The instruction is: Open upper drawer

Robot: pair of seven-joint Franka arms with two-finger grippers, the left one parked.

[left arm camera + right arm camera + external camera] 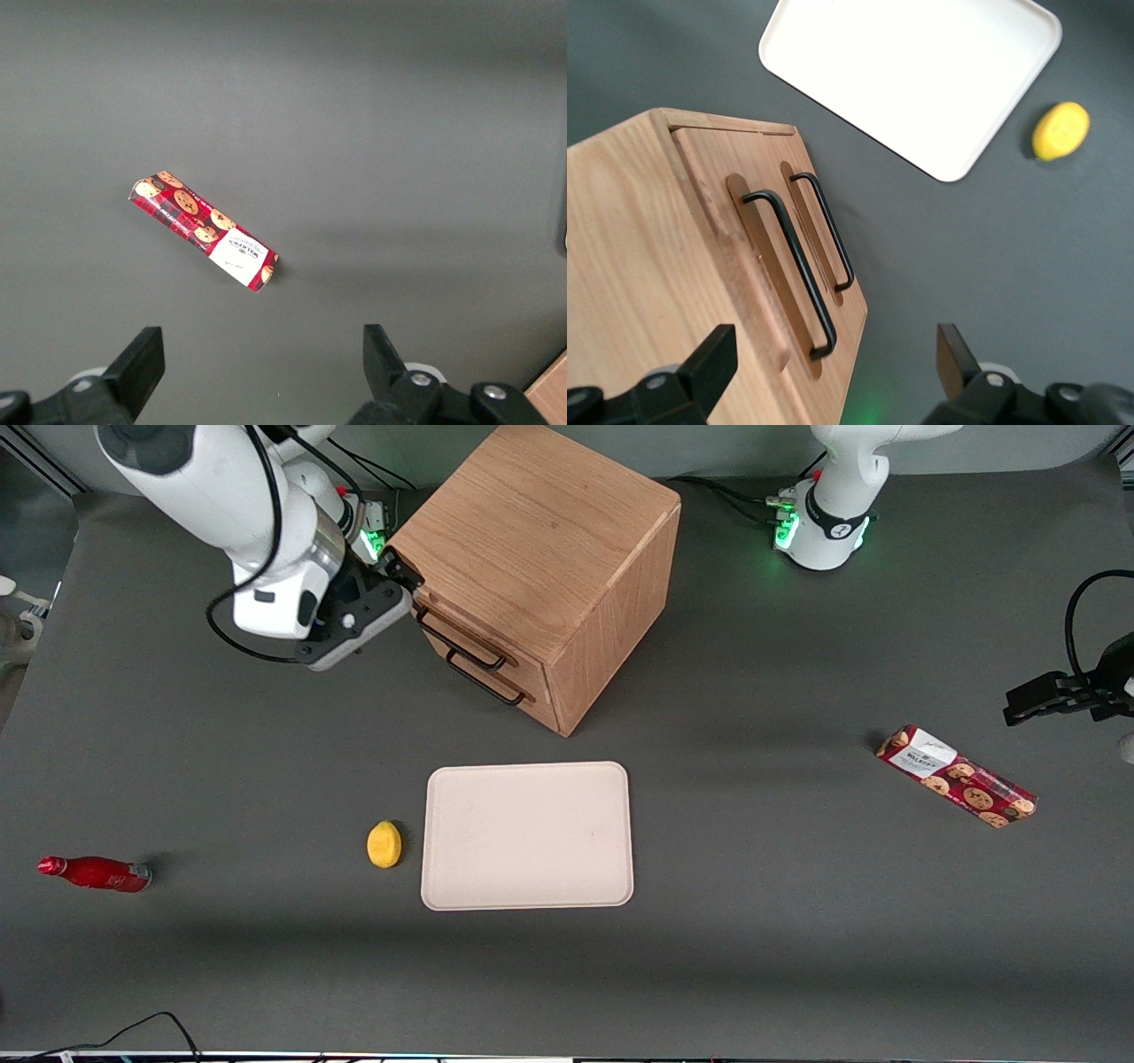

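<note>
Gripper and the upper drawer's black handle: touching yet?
Apart. In the right wrist view the open gripper has its fingers either side of the upper drawer's handle, with wood and table visible between each finger and the bar.

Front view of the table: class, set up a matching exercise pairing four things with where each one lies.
Things:
1. small yellow lemon
2. red bottle
3. red cookie packet
4. black open gripper

Places:
A. toward the parked arm's end
B. beside the pale rectangular tray
C. at the oak cabinet's upper drawer, near its black bar handle
D. lying at the working arm's end

Pairs: 1-B, 2-D, 3-A, 4-C
</note>
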